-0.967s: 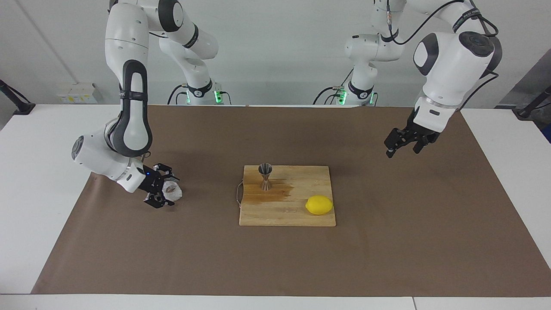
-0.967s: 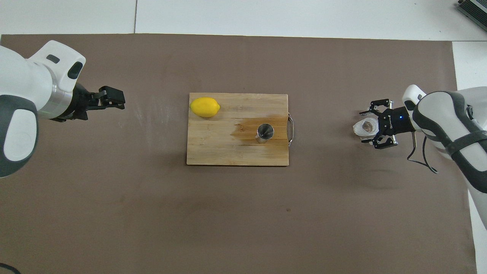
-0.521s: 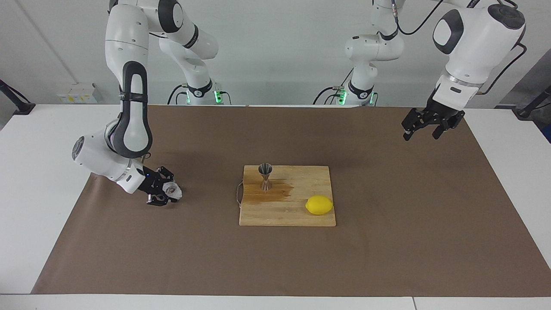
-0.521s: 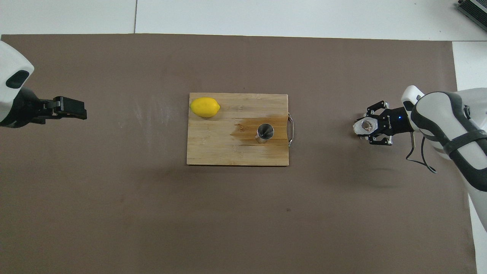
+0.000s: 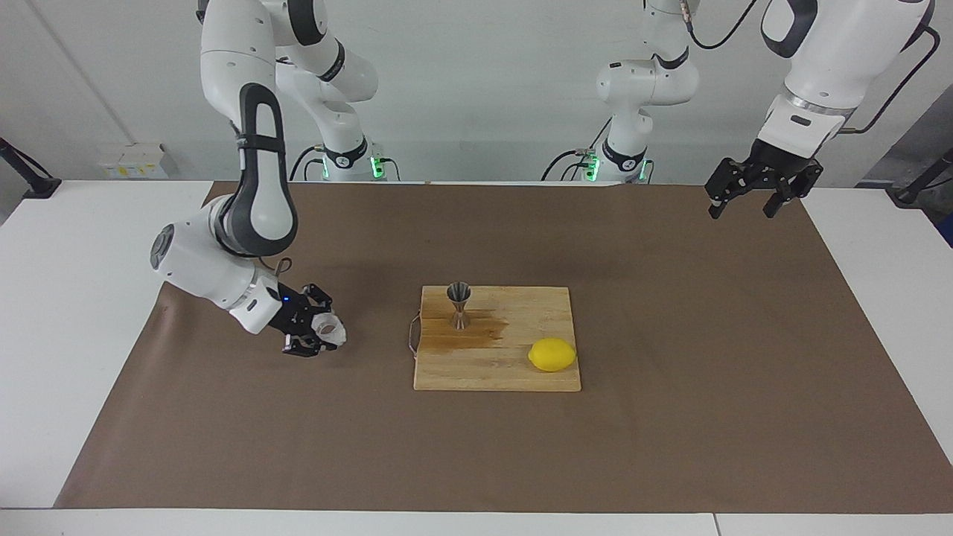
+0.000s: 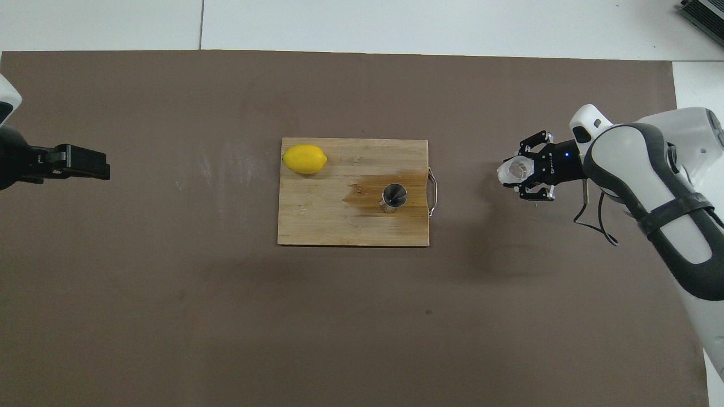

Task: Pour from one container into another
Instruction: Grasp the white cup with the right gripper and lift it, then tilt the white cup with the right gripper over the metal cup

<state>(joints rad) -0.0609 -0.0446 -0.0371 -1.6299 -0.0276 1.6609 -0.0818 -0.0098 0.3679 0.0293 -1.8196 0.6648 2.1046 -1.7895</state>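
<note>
- Glass cup, small, clear and faceted, is pinched between the fingertips of the right gripper, over the brown mat and lifted clear of it, judging by the shadow beneath.
- Landmark: the metal jigger stands upright on the wooden cutting board, by the handle end, on a dark wet stain.
- From the jigger, the cup lies toward the right arm's end of the table, off the board; the way from cup to jigger runs along the table's length, with nothing between them.
- The cup looks tilted; whether it holds anything I cannot tell.
- A lemon sits on the board, farther from the robots than the jigger and toward the left arm's end.
- The left gripper waits with fingers spread, high over the mat's edge at its own end, well apart from the jigger.
- Judgement: the right arm is the one to carry and tip.
</note>
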